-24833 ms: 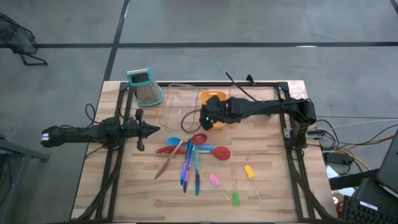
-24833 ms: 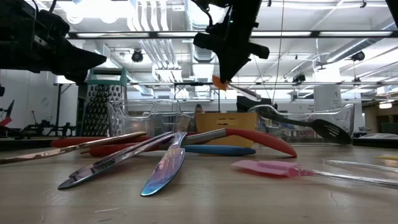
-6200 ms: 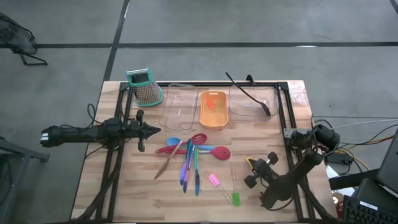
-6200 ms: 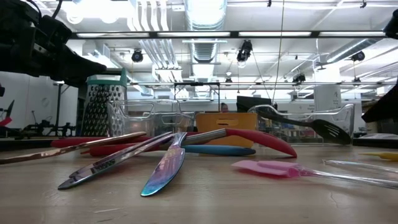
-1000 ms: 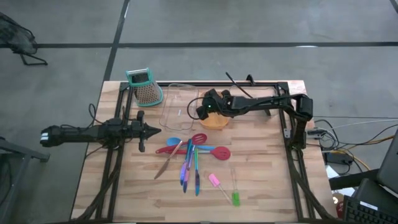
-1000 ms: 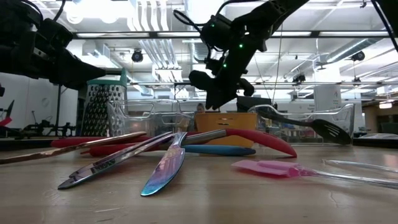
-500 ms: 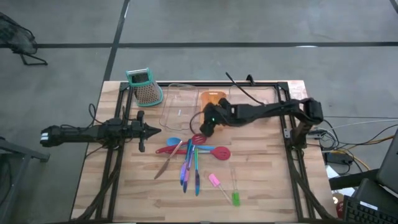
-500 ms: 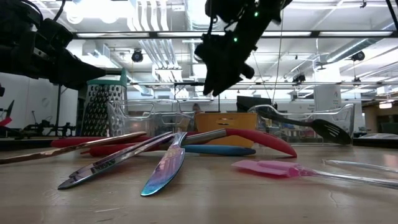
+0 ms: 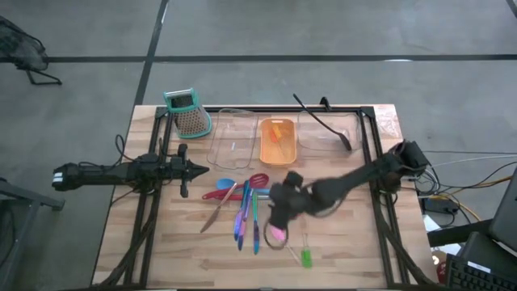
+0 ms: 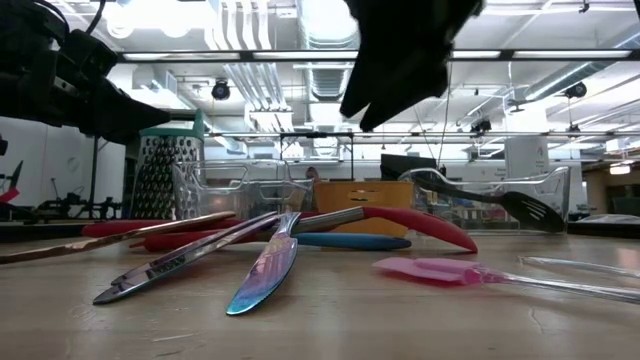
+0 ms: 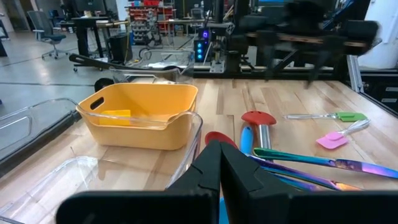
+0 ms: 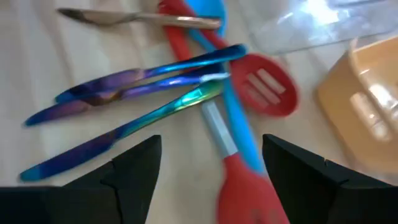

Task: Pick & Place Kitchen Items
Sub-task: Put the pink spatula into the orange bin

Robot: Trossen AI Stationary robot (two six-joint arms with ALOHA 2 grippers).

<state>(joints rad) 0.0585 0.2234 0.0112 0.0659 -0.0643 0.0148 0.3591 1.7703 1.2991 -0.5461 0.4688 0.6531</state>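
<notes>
Your right gripper [image 9: 280,217] is hanging over the middle of the table [image 9: 355,242], fingers [image 12: 134,168] spread wide and holding nothing, just above the pink piece [image 9: 277,234] and right beside the fan of iridescent sticks [image 9: 245,217]. The red spatula [image 9: 250,195] and blue spoon [image 9: 226,183] are lying just beyond it, crowding its far-left side. Bare wood is lying open to its right and along the near edge. Your left gripper [image 9: 195,168] is waiting closed over the left side. The long black spoon [image 9: 321,121] is resting across the far right clear tray [image 9: 327,144].
</notes>
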